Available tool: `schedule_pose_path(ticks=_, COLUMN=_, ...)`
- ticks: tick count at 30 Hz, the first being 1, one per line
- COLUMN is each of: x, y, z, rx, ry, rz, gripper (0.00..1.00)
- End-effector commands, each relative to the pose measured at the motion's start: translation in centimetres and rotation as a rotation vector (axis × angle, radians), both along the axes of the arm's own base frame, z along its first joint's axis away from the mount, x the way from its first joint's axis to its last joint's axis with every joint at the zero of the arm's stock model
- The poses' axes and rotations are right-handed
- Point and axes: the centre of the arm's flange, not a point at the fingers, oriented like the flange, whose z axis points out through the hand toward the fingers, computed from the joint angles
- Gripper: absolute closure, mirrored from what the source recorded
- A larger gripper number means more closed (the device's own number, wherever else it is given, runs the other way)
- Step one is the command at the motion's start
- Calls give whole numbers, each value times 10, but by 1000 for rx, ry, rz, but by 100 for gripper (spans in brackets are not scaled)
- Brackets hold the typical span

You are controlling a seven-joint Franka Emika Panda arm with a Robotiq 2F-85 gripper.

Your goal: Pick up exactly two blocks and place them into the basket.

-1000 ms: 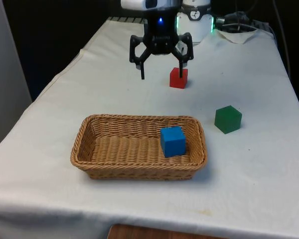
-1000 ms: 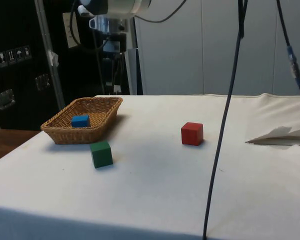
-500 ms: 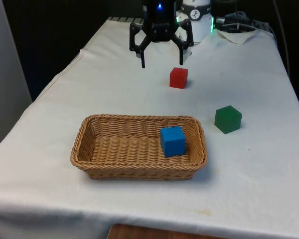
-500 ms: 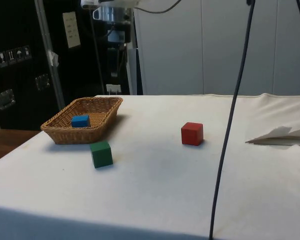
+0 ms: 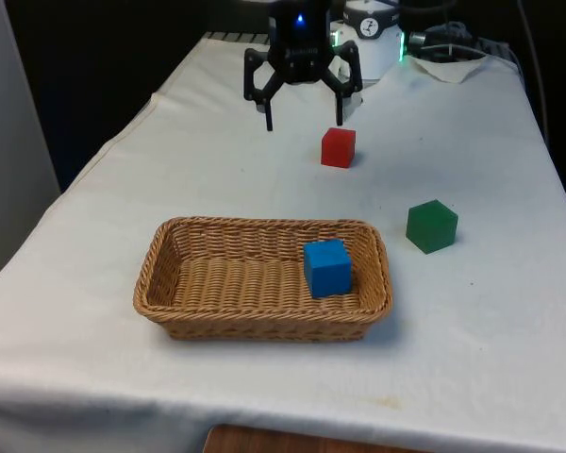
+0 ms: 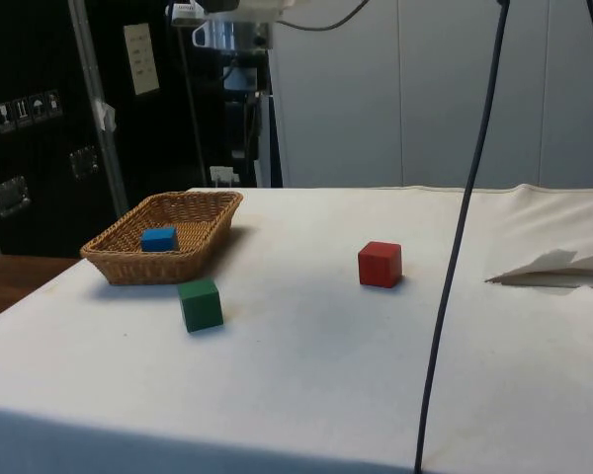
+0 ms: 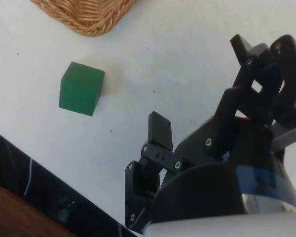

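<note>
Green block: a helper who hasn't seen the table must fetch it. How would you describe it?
Find the wicker basket on the white cloth. The green block sits on the cloth just off the basket's end at the front view's right, nearest its blue block. The red block lies farther away.

Wicker basket (image 5: 184,283) — near end of the table, one blue block (image 5: 327,267) inside, towards the front view's right end. Green block (image 5: 431,226) on the white cloth (image 5: 104,217), just beyond the basket's right corner. Red block (image 5: 338,147) farther back, well apart from the green one. Black gripper (image 5: 304,121) — raised above the cloth, fingers spread, empty, beside the red block on the front view's left.
</note>
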Motion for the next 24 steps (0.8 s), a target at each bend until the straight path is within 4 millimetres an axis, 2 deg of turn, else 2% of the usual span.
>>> schedule_pose_path(ticks=1, x=-13, y=-3, z=-3, rx=-15, ry=-1, rz=0, gripper=0)
schedule_pose_path(ticks=8, x=-21, y=-3, z=-19, rx=-47, ry=18, rz=4, gripper=0)
schedule_pose_path(ticks=9, x=-10, y=-1, z=-16, rx=-29, ry=20, rz=6, gripper=0)
schedule_pose_path(ticks=10, x=-22, y=-3, z=-21, rx=-49, ry=20, rz=3, gripper=0)
schedule_pose_path(ticks=16, x=-31, y=-3, z=-36, rx=-74, ry=31, rz=7, gripper=0)
schedule_pose_path(ticks=17, x=-21, y=-2, z=-33, rx=-60, ry=34, rz=9, gripper=0)
schedule_pose_path(ticks=18, x=-32, y=-3, z=-38, rx=-78, ry=33, rz=8, gripper=0)
schedule_pose_path(ticks=24, x=-43, y=-5, z=-48, rx=-87, ry=35, rz=7, gripper=0)
